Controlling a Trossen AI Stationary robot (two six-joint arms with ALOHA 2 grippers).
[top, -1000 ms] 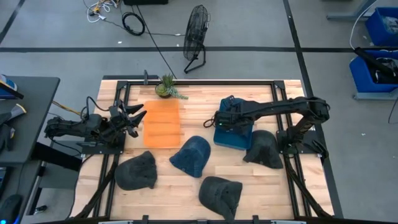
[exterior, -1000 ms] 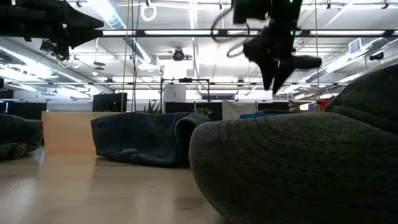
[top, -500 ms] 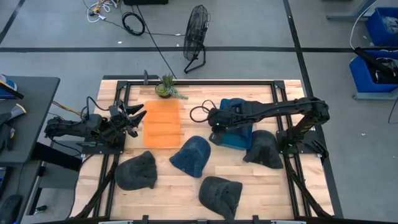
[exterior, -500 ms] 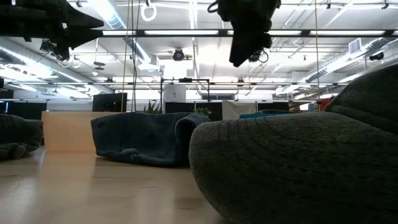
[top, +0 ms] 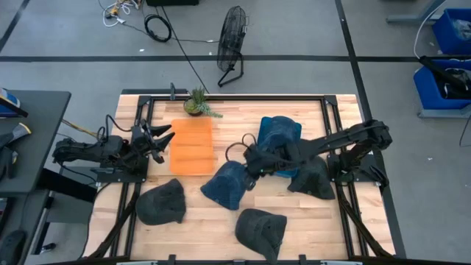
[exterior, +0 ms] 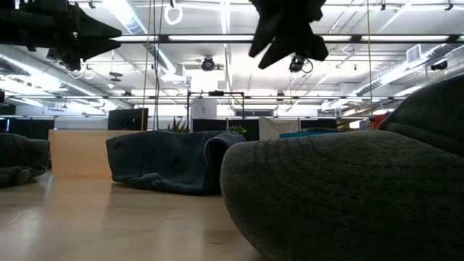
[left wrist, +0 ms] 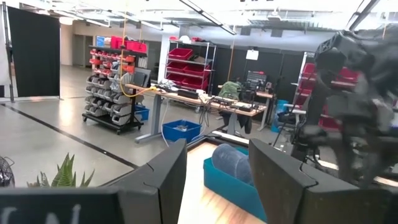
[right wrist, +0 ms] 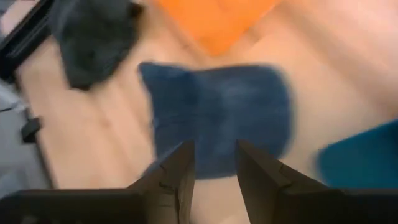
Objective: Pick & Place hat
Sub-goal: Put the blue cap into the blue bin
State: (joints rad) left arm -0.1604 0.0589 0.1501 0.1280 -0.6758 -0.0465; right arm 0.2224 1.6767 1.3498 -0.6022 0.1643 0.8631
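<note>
The left gripper (top: pixel 163 138) waits at the table's left edge beside the flat orange rectangular mat (top: pixel 191 146), its dark fingers (left wrist: pixel 163 180) spread with nothing between them. Right of the mat, the dark blue hat (top: pixel 227 184) lies on the wooden table (top: pixel 199 221), with a grey hat (top: pixel 162 202) to its left and another grey hat (top: pixel 261 228) nearer the front edge. The right gripper (top: pixel 249 163) hangs over the blue hat's upper right edge, fingers (right wrist: pixel 177 171) parted and empty, with the teal box (top: pixel 280 143) holding a blue hat behind it and a third grey hat (top: pixel 313 177) at far right.
</note>
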